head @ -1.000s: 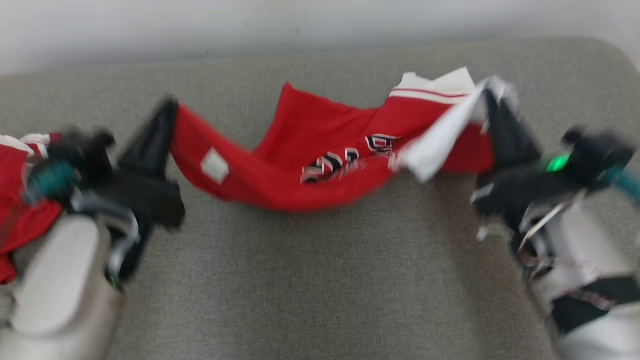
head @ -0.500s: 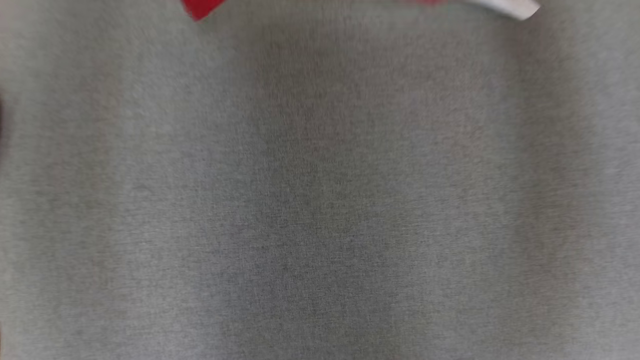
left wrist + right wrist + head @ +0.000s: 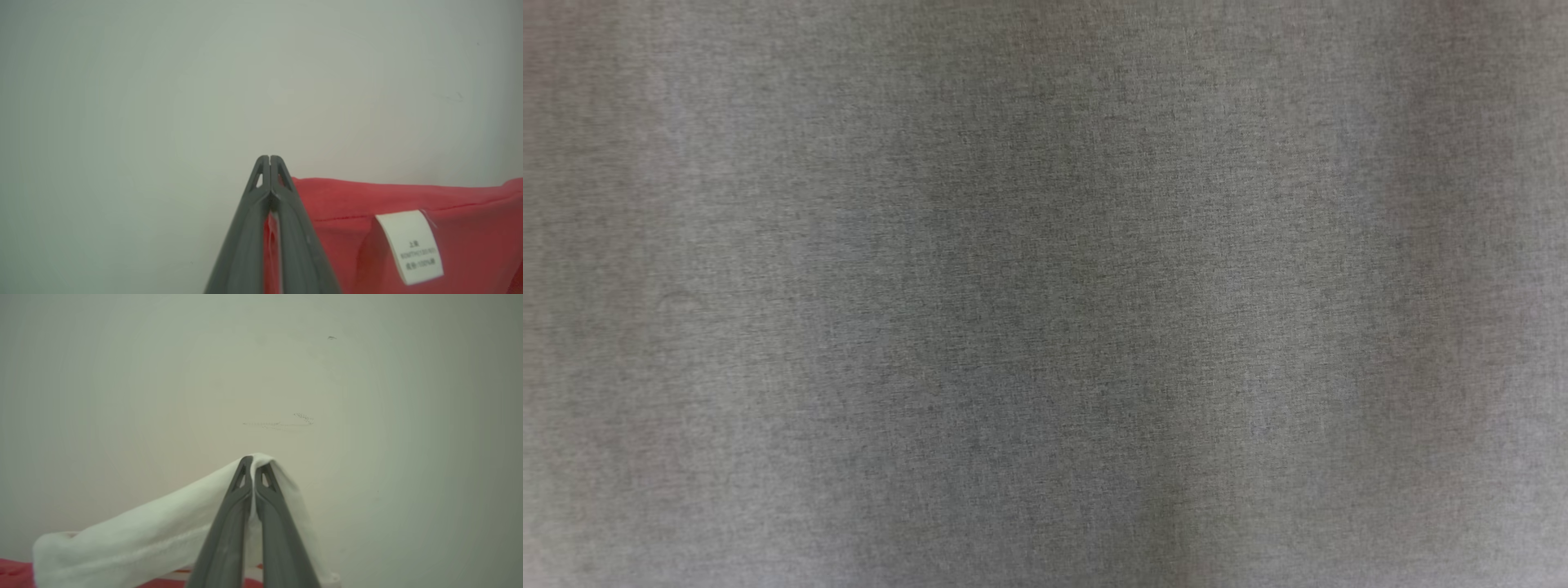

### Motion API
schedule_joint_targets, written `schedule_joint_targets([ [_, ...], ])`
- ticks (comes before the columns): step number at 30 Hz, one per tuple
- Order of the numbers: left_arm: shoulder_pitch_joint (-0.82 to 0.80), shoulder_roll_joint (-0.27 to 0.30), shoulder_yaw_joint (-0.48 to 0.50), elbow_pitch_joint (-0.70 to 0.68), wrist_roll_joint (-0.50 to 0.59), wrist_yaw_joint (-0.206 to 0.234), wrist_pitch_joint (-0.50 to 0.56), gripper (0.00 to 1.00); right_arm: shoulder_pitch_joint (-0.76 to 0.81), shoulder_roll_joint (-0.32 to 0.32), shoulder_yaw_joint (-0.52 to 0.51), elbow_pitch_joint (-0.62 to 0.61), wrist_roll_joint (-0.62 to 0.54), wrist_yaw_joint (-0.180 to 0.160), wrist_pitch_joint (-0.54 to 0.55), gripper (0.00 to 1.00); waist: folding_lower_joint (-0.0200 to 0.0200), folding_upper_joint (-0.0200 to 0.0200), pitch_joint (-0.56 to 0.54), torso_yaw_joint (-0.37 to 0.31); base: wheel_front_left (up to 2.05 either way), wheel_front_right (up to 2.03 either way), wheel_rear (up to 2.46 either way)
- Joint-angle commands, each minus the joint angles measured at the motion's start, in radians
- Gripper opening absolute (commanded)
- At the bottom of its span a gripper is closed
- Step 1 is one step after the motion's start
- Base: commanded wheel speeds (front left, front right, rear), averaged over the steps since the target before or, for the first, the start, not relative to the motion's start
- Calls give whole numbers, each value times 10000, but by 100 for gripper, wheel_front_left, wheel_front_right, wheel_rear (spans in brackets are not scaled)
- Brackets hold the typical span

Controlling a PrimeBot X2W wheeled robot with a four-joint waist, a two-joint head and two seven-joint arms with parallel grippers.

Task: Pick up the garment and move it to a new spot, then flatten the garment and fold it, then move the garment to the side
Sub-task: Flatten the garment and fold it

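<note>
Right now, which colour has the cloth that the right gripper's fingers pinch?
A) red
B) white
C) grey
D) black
B: in the right wrist view the right gripper is shut on a white part of the garment, and red cloth shows only lower down, at the bottom edge.

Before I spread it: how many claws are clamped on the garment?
2. The left claw pinches the red edge of the garment near its white care label; the right claw pinches its white part.

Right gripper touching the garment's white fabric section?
Touching. Right wrist view: the right gripper is shut on the red garment's white fabric section, cloth draped over both fingertips.
</note>
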Motion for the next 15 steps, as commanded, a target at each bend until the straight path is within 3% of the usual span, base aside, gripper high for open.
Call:
schedule_joint_targets([
  [1, -219, 30, -86, 120, -57, 16, -73, 0, -166, 59, 38, 152, -41, 28, -86, 0, -2, -4, 93, -54, 0, 0, 0],
  [15, -914, -17, -1151, 1319, -670, 16, -576, 0, -1016, 103, 746, 2043, 346, 28, -858, 0, -2, -4, 414, -194, 0, 0, 0],
])
